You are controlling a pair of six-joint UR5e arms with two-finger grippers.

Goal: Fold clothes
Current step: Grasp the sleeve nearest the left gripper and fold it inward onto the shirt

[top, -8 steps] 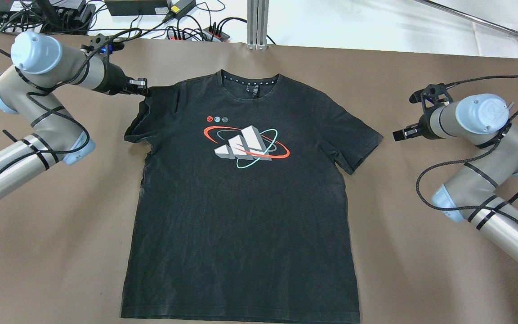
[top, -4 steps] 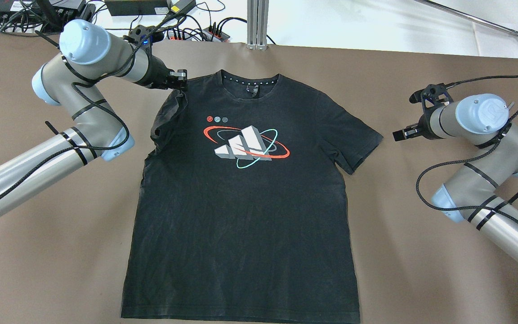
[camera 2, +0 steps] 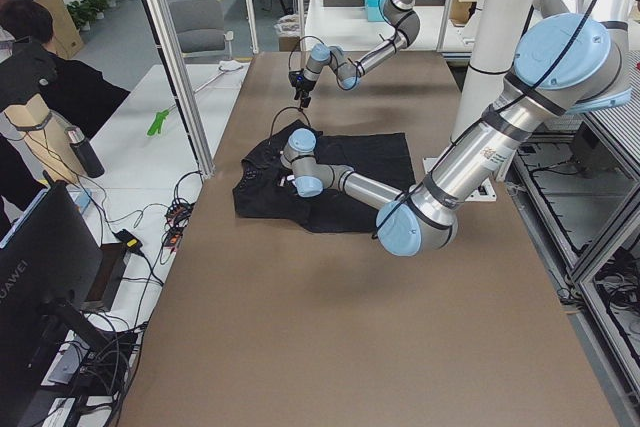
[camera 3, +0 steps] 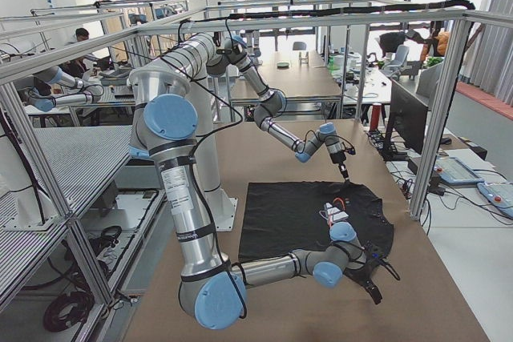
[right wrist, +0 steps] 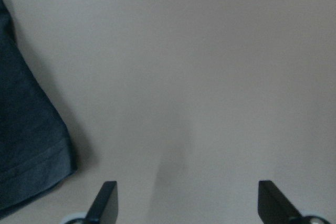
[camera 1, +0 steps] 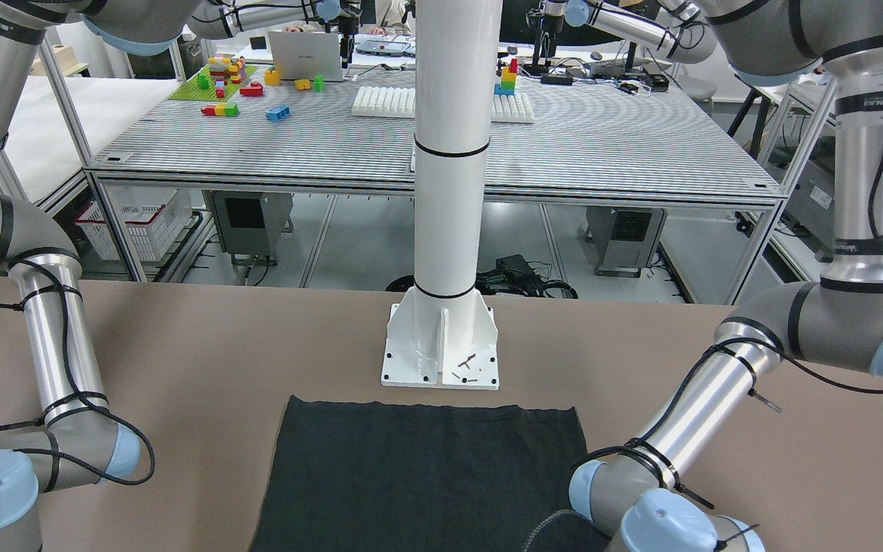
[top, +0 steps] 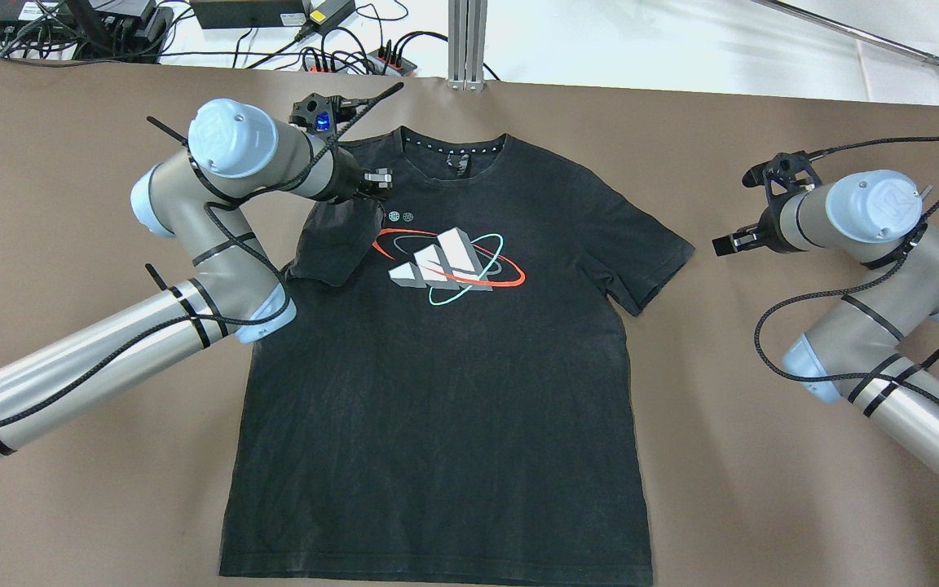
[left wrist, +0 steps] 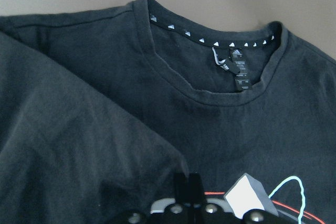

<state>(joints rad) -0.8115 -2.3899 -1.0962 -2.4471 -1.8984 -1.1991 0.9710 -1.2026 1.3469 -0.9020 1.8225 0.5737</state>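
Note:
A black T-shirt (top: 437, 391) lies flat and face-up on the brown table, with a white three-bar logo (top: 437, 261) ringed in red and teal on its chest. My left gripper (top: 378, 183) is shut on the shirt's left sleeve (top: 332, 249) and holds it folded inward over the chest, just left of the logo. In the left wrist view the shut fingers (left wrist: 188, 184) pinch dark fabric below the collar (left wrist: 210, 94). My right gripper (top: 722, 242) is open and empty over bare table, just beyond the right sleeve (top: 655, 254). The sleeve's edge (right wrist: 29, 145) shows left of it (right wrist: 189, 198).
Cables and power strips (top: 339, 55) and an aluminium post (top: 467, 41) line the table's far edge. The white pillar base (camera 1: 441, 345) stands at the shirt's hem (camera 1: 426, 410). A person (camera 2: 30, 77) stands beside the table's end.
My left gripper has moved right and toward the shirt's middle, dragging the left sleeve over the chest. The right arm has not moved.

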